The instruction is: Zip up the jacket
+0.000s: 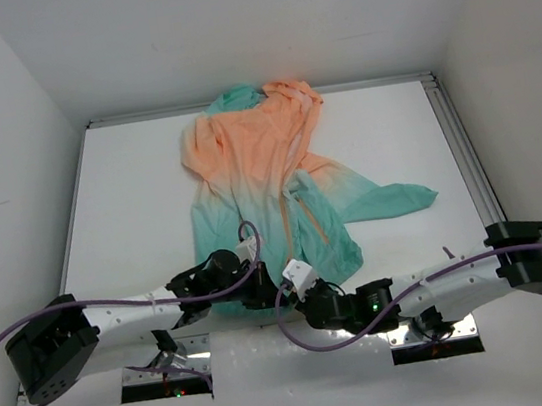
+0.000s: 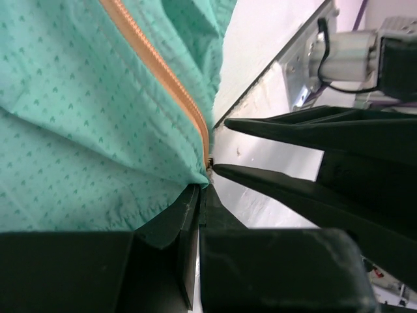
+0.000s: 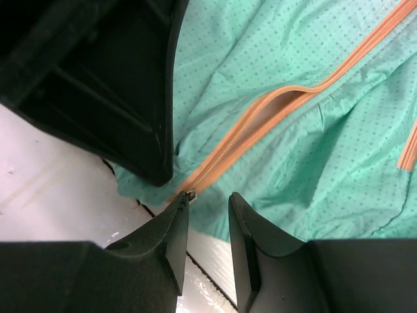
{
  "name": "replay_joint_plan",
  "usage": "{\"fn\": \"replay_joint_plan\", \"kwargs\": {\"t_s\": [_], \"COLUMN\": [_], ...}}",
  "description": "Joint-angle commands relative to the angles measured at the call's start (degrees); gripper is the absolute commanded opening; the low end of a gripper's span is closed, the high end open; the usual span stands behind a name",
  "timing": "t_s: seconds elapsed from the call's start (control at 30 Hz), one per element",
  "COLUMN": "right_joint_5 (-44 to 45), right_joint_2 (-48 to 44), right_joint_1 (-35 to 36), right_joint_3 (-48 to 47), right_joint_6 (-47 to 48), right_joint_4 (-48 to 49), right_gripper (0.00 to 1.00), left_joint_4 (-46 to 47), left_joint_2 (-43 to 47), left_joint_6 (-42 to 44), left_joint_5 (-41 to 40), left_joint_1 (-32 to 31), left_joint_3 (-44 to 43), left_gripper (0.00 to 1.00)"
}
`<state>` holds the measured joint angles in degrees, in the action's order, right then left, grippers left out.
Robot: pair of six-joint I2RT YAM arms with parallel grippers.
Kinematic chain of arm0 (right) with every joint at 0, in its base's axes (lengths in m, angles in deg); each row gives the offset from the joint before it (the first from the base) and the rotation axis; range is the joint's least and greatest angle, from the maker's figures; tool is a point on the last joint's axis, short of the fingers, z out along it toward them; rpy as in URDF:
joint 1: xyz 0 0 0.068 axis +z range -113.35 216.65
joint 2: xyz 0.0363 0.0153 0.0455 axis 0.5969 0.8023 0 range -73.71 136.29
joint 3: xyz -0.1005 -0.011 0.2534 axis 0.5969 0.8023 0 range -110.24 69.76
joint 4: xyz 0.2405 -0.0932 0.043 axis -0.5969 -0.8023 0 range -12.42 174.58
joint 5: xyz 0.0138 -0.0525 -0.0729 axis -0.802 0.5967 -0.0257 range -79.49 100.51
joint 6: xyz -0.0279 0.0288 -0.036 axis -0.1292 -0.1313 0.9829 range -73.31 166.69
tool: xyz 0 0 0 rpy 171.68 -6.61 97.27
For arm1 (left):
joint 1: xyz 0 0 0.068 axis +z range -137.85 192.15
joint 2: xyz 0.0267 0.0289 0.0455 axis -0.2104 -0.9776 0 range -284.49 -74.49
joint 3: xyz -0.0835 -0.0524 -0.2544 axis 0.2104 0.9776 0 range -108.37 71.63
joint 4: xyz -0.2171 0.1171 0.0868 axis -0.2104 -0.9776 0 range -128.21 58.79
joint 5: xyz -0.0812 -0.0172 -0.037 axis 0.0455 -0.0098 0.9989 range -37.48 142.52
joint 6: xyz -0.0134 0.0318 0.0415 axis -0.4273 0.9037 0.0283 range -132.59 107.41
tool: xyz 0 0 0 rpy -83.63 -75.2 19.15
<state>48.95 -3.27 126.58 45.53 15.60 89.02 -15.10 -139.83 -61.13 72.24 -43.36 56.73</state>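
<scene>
— What are the arms doing?
— The left arm (image 1: 124, 309) and right arm (image 1: 448, 279) are reaching low and inward, wrists nearly meeting.
— Grippers?
— The left gripper (image 2: 201, 192) is pinching tight on the jacket (image 2: 78, 117) hem. The right gripper (image 3: 207, 203) is pointing at it, fingers standing slightly apart, gripping nothing.

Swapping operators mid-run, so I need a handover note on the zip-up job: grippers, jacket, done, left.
Left gripper: shut, pinching the jacket hem beside the zipper bottom end.
Right gripper: open, holding nothing, fingertips at that same end.
Jacket lies on the table, hood far, hem by the arms.
Done: hem anchored.
Left: the zip run itself; the zipper gapes just above the bottom.
</scene>
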Motion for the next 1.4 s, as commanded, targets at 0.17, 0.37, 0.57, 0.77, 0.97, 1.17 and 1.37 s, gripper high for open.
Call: {"fn": "replay_joint_plan", "kwargs": {"t_s": [0.17, 0.37, 0.57, 0.77, 0.97, 1.17, 1.37], "right_joint_5": [1.7, 2.3, -0.2, 0.3, 1.7, 3.5, 4.5], "right_joint_2": [0.8, -0.8, 0.0, -1.6, 1.6, 2.1, 1.3], "right_joint_1": [11.2, 12.7, 13.3, 14.7, 16.5, 16.6, 20.1], "right_joint_3": [-3.4, -4.1, -5.1, -2.1, -5.2, -5.5, -6.7], "right_joint_6": [1.0, 0.9, -0.9, -5.4, -5.8, -6.0, -5.5], "right_joint_4": [0.0, -0.4, -2.1, -0.8, -4.3, -4.3, -6.2], "right_gripper": [0.3, 0.3, 0.31, 0.33, 0.35, 0.34, 0.34], "left_joint_4": [3.0, 2.4, 2.8, 2.8, 2.8, 2.8, 2.4], "left_joint_2": [2.6, 2.3, 2.3, 2.6, 2.6, 2.7, 2.5], "left_joint_6": [-1.0, -0.3, -0.5, -0.7, -1.0, -1.1, -0.7], "left_joint_5": [1.6, 1.5, 1.4, 0.8, 0.8, 0.8, -0.4], "left_joint_1": [1.8, 1.8, 1.8, 1.8, 1.9, 1.9, 2.1], "left_joint_3": [-0.1, 0.5, 0.3, 0.4, -0.1, -0.2, -0.3], "left_gripper": [0.0, 0.0, 0.0, 0.0, 0.0, 0.0, 0.0]}}
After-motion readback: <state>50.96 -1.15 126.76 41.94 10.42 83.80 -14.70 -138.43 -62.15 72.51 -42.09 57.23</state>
